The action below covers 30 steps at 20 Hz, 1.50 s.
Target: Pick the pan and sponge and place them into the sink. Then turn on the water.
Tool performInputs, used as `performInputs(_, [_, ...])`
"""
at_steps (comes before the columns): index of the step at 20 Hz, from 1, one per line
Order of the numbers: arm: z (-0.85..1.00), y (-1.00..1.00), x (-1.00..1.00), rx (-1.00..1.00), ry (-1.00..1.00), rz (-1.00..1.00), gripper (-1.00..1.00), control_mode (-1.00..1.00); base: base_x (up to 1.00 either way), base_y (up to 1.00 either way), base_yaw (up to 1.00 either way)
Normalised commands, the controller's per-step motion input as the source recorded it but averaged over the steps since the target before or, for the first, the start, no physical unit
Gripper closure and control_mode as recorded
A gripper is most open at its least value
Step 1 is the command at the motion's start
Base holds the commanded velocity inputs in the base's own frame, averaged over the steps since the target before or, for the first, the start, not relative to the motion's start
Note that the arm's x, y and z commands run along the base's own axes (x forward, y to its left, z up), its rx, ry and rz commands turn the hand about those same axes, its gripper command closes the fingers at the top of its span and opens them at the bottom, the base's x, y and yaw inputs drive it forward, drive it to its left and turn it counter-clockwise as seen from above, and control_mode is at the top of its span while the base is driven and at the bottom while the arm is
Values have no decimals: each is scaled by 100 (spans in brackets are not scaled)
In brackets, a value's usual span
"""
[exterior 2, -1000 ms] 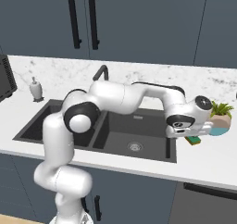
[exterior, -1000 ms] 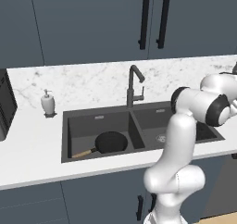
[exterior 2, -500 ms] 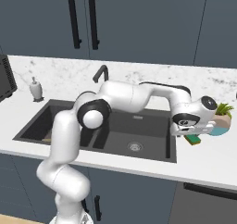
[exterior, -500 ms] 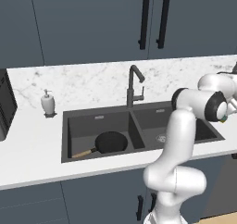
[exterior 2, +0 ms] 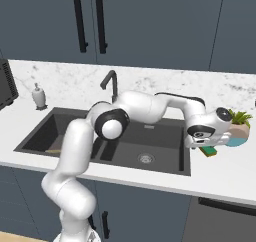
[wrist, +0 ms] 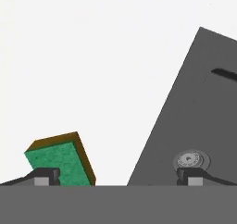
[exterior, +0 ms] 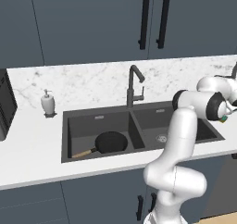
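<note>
The green-and-yellow sponge (exterior 2: 210,151) lies on the white counter just right of the sink (exterior 2: 161,142). My gripper (exterior 2: 202,144) hangs open right above it, the arm reaching across the right basin. In the hand view the sponge (wrist: 60,162) sits at the left fingertip (wrist: 46,176), mostly inside the wide gap, while the right fingertip (wrist: 192,175) stands over the sink (wrist: 194,116) near its drain. The black pan (exterior: 110,142) rests in the left basin with its wooden handle pointing front-left. No water runs from the faucet (exterior: 134,86).
A potted plant (exterior 2: 237,130) stands on the counter just behind the sponge and close to my hand. A white soap dispenser (exterior: 47,102) is left of the sink. A dark appliance (exterior: 6,108) occupies the far left counter. Dark cabinets hang above.
The arm's elbow has swung to the right over the sink. The hand stays over the sponge, a little lower, with its fingers still wide apart.
</note>
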Motion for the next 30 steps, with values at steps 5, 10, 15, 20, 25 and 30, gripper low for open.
performInputs(5, [-20, -8, 31, 0, 0, 0, -100, -100, 0, 0, 0])
performInputs(10, [-28, -10, 28, 0, 0, 0, -100, -100, 0, 0, 0])
performInputs(15, [-24, -20, 27, 0, 0, 0, -100, -100, 0, 0, 0])
performInputs(20, [-14, -21, 19, 0, -1, 0, -100, -100, 0, 0, 0])
performInputs(25, [-2, -1, 4, -4, -9, 0, -100, -100, 0, 0, 0])
performInputs(30, [-9, 0, 1, -8, -11, 0, -100, -100, 0, 0, 0])
